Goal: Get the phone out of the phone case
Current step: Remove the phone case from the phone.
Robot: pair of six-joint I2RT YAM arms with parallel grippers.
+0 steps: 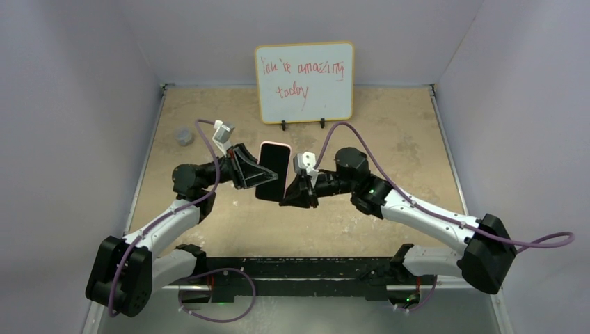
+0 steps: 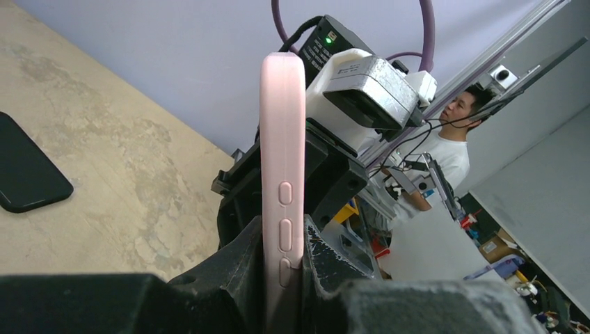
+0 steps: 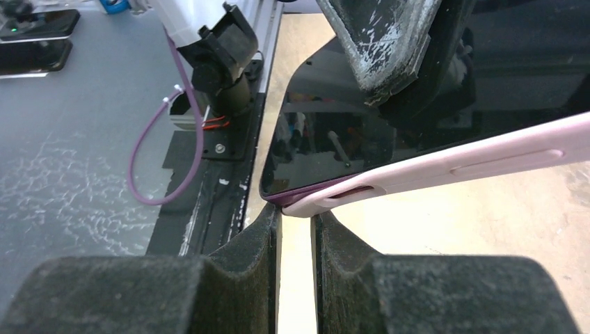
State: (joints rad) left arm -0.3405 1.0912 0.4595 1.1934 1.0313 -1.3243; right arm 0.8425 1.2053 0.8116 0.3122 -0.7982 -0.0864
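Pink case [image 2: 282,125], phone [image 3: 327,139] inside, sits up off the table [image 1: 389,125], clamped edge-on in my left gripper [image 2: 282,261]. That way my right gripper [image 3: 296,226] can work the corner. Its tips are nearly closed, honestly can't tell if it's biting.

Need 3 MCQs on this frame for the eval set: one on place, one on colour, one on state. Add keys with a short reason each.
1. The whiteboard stands:
A) at the far edge of the table, behind the phone
B) by the arm bases
C) flat under the left arm

2. The phone case is:
A) blue
B) pink
C) green

3. The left fingers are:
A) wide open and empty
B) shut on the whiteboard
C) shut on the phone case's edge

Key:
1A, the top view shows it upright at the back wall.
2B, its pink rim shows in every view.
3C, the left wrist view shows the case's side pinched between them.
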